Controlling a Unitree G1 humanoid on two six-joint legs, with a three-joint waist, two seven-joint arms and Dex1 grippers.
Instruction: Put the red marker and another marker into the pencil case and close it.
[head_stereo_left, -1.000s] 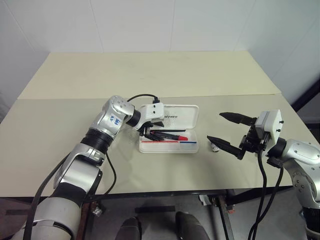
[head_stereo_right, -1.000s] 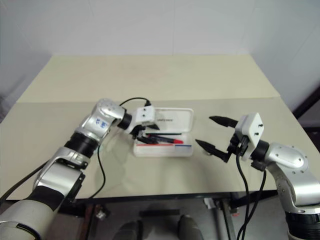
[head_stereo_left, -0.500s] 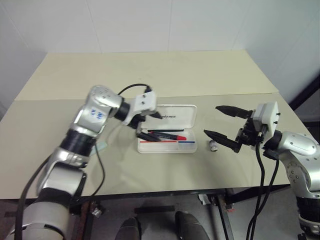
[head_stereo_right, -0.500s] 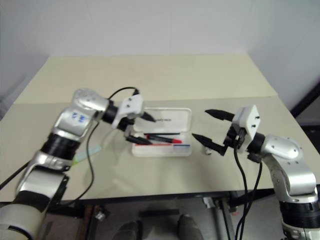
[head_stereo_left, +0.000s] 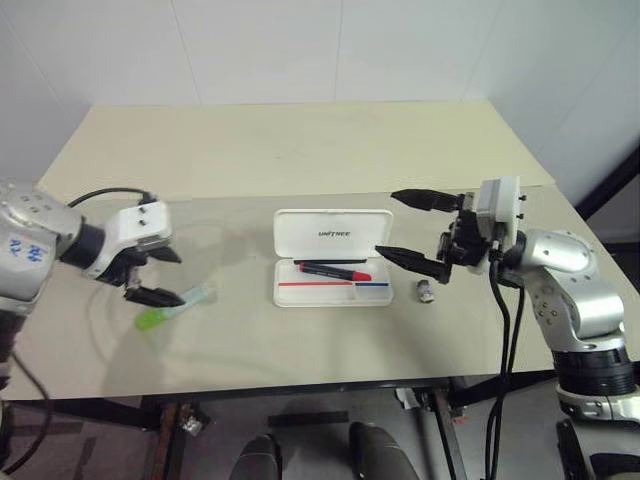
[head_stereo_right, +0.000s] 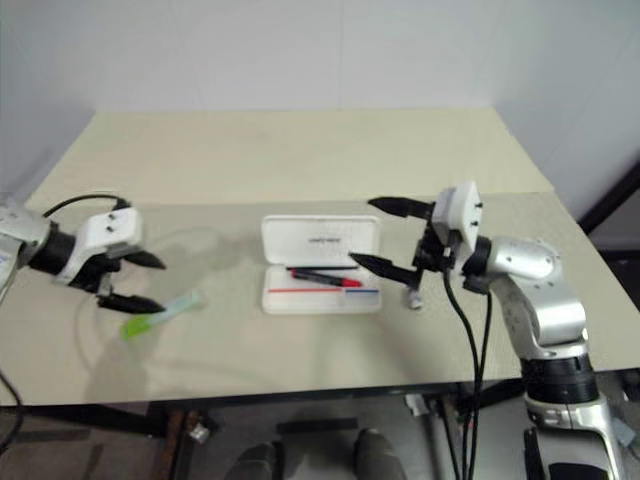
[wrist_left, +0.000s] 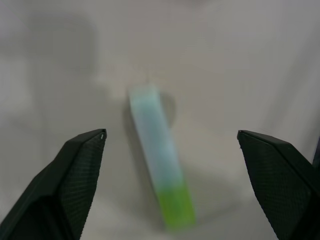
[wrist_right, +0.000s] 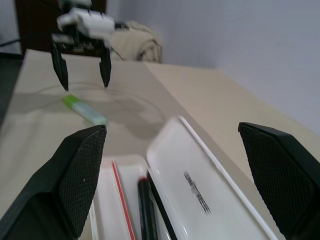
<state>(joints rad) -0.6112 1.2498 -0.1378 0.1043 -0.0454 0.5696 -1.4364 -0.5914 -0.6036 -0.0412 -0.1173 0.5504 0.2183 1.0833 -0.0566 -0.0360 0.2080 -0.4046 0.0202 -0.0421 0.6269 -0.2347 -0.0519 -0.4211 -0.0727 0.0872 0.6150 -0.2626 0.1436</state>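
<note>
Pale green marker (head_stereo_left: 178, 305) lying flat on counter (head_stereo_left: 300, 160), brighter green end outward. Left claw (head_stereo_left: 160, 277) spread above it, angled downward.

bare table (head_stereo_left: 300, 160) surrounds the green marker (head_stereo_left: 177, 305); right claw (head_stereo_left: 402, 227) overhangs the open case (head_stereo_left: 333, 270).

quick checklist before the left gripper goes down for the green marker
1. Left gripper open: ok, fingers spread wide.
2. Green marker reachable: ok, it lies flat on the table, just past the fingertips in the head views.
3. Marker lies between the finger lines: ok in the left wrist view, though angled.
4. Pencil case open: ok, lid laid back.
5. Red marker already in the case: ok.
6. Right gripper out of the way: not ok, open and hovering at the case's right edge.
</note>
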